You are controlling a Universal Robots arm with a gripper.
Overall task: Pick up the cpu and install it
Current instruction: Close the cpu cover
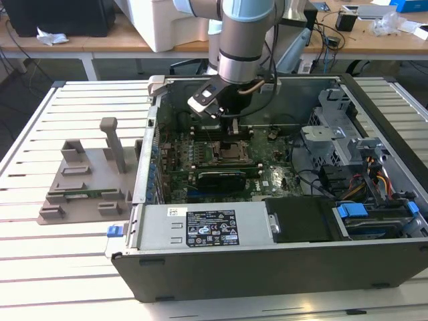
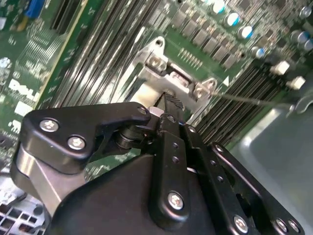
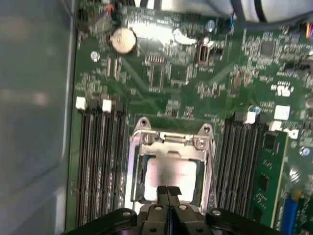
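The cpu (image 3: 172, 172), a flat silvery square, lies inside the metal socket frame (image 3: 171, 141) on the green motherboard. In the first wrist view my gripper (image 3: 167, 191) hangs just over the cpu's near edge, its two black fingertips pressed together with nothing between them. The second wrist view shows the black finger links and the gripper (image 2: 170, 102) tip above the frame's (image 2: 168, 73) screws. In the exterior view the arm reaches down into the open computer case, with the gripper (image 1: 234, 128) right above the socket (image 1: 231, 152).
Rows of memory slots (image 3: 98, 156) flank the socket, with a fitted memory stick (image 3: 266, 171) on one side. A black expansion card (image 1: 221, 179) lies in front of the socket. A grey holder block (image 1: 87, 180) stands on the exterior view's left. The case wall (image 3: 34, 122) runs close by.
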